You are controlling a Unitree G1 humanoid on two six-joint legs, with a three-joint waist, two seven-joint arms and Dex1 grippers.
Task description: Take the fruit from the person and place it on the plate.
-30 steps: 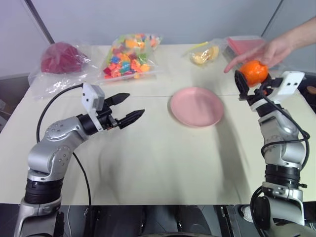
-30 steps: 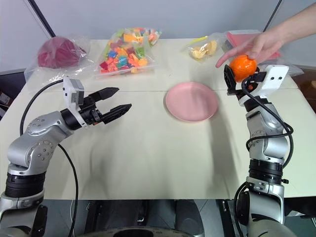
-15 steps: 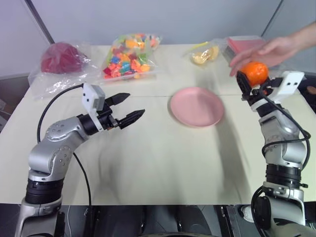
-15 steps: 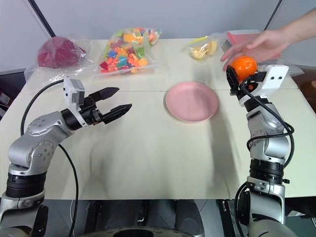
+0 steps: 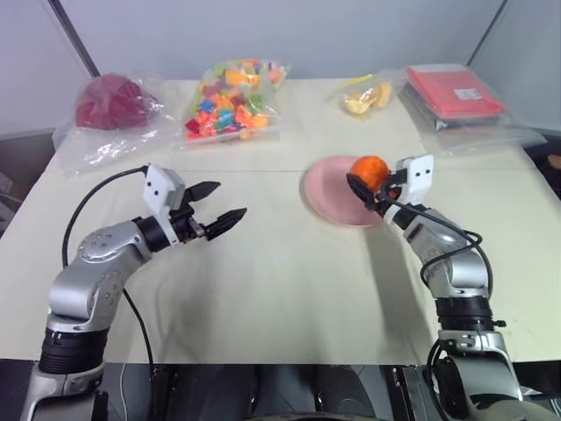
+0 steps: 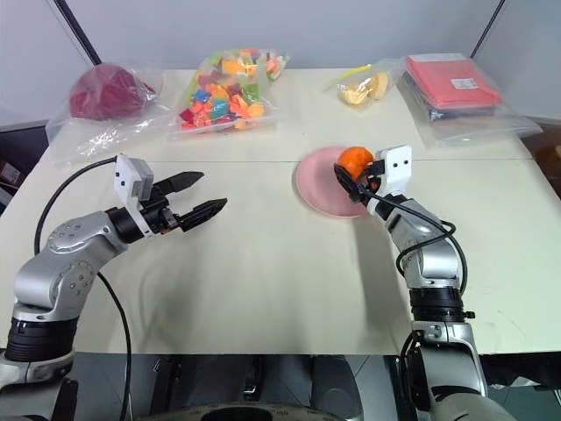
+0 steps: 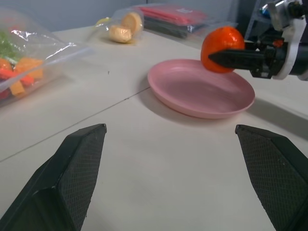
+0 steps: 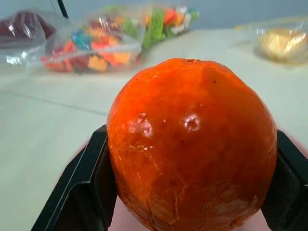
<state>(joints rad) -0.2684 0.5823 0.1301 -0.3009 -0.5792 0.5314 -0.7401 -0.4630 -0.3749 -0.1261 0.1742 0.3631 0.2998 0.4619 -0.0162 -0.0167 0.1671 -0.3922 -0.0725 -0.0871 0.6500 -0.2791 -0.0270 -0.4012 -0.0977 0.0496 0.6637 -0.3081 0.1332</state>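
The fruit (image 5: 369, 172), round and bright orange, is clamped between the black fingers of my right gripper (image 5: 362, 181), which is shut on it. Gripper and fruit hang just over the right side of the pale pink plate (image 5: 326, 189), the gripper pointing level and to the left. In the right wrist view the fruit (image 8: 192, 144) sits between the two fingers (image 8: 82, 192). My left gripper (image 5: 230, 199) is open and holds nothing, hovering above the table well left of the plate and pointing toward it. The person is out of view.
Along the table's back edge lie a bag of coloured pieces (image 5: 232, 98), a dark red bundle in clear plastic (image 5: 110, 103), a bag of yellow pieces (image 5: 366, 98) and a flat red packet (image 5: 456, 92). Bare tabletop (image 5: 280, 272) stretches between my arms.
My right gripper has carried the fruit down and to the left, from the person's hand to over the plate. The person's hand has gone out of view. The left arm has sunk slightly.
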